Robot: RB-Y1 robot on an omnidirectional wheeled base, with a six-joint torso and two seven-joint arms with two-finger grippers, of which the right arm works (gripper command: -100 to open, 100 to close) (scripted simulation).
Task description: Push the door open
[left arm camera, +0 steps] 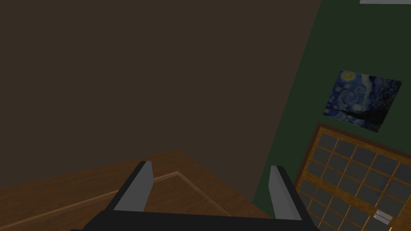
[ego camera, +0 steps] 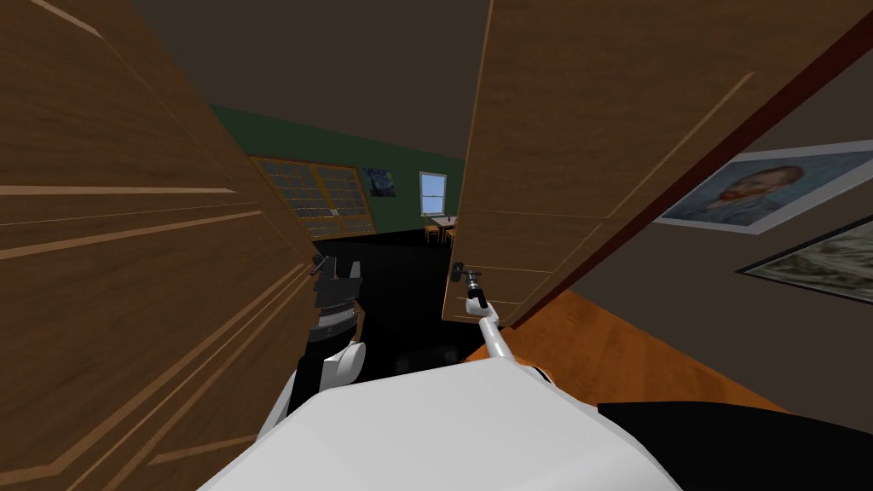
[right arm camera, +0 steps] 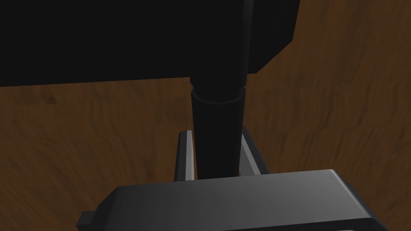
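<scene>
Two brown wooden door leaves stand ajar in the head view, the left leaf [ego camera: 128, 281] and the right leaf [ego camera: 588, 145], with a gap between them. The right leaf carries a black lever handle [ego camera: 458, 273]. My right gripper [ego camera: 469, 285] is shut on that handle [right arm camera: 218, 120], its fingers [right arm camera: 185, 156] pressing both sides against the brown door face [right arm camera: 333, 104]. My left gripper [ego camera: 322, 266] hangs by the left leaf's free edge, open [left arm camera: 210, 166] and holding nothing, with the leaf's top corner [left arm camera: 168, 188] well above its fingers [left arm camera: 138, 184].
Through the gap lies a green-walled room with a starry painting [ego camera: 379, 181], a lattice panel [ego camera: 315, 200], a window [ego camera: 433, 192] and a small table with chairs [ego camera: 442, 226]. A black area [ego camera: 401, 298] covers the floor there. Orange floor [ego camera: 614, 358] and two framed pictures [ego camera: 750, 194] lie right.
</scene>
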